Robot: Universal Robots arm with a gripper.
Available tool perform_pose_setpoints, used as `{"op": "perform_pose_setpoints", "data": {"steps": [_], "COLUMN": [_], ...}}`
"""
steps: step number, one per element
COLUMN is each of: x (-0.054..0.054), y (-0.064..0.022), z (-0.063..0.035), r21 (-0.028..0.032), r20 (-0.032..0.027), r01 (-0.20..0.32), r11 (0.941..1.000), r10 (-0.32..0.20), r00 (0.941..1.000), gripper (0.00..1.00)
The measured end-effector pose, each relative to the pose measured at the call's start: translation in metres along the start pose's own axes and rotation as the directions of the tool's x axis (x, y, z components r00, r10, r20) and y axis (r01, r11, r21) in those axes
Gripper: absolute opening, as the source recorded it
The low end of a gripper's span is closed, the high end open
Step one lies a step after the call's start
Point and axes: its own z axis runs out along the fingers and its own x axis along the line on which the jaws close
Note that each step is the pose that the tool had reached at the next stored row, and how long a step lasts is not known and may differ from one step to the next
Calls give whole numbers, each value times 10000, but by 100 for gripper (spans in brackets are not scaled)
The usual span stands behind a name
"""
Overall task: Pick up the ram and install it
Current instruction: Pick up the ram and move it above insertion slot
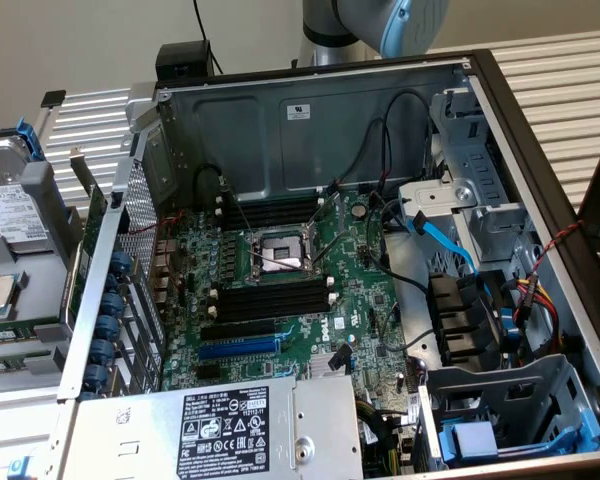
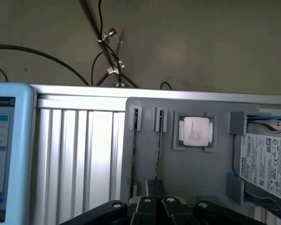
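My pincer [image 2: 155, 206], lower centre, is fully closed at the near end of the ram [image 2: 158, 154], which stands edge-on in the grey holder [image 2: 192, 173]; grip unconfirmed. Risk: a skewed or weak hold lets the stick bind in its slot or drop.

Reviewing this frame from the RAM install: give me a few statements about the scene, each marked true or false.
1. The fingers are shut. True.
2. A memory stick sits in the black memory slots on the board. False: the slots are empty.
3. The hard drive lies inside the computer case. False: it lies on the grey tray, outside the case.
4. A processor chip sits in a holder on that tray, beside the hard drive. True.
5. The long expansion slot is red. False: it is blue.
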Motion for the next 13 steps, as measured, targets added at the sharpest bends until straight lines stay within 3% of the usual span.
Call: {"op": "perform_pose_setpoints", "data": {"steps": [4,9,11,12,13], "x": [16,35,41,43,46], "y": [-2,-4,-4,-5,-6], "z": [52,127,161,178,195], "r21": [42,49,53,55,56], "r20": [-22,-58,-67,-69,-73], "r01": [-3,-8,-11,-13,-14], "r11": [10000,10000,10000,10000,10000], "r10": [3,8,12,13,15], "r00": [10000,10000,10000,10000,10000], "gripper": [11,11,24,24,30]}}
